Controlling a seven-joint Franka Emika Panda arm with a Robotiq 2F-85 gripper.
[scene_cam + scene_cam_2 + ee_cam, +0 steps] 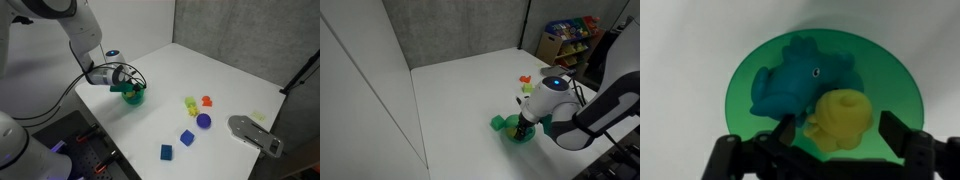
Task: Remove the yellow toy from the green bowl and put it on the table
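The green bowl (pixel 770 140) fills the wrist view, seen from above. Inside it lie the yellow toy (pixel 843 118) and a blue-teal toy (pixel 795 82), touching each other. My gripper (pixel 837 130) is open, with one finger on each side of the yellow toy, reaching into the bowl. In both exterior views the gripper (pixel 131 83) (pixel 523 128) hangs right over the green bowl (pixel 134 97) (pixel 516 136), which stands near an edge of the white table (pixel 200 70) (pixel 460 90). The toy is partly hidden there.
Small toys lie on the table: yellow-green (pixel 190 102), orange (pixel 207 100), a purple round one (pixel 203 120), two blue blocks (pixel 187 137) (pixel 166 152). A grey device (pixel 255 133) sits at a table corner. A shelf (pixel 568 42) stands behind.
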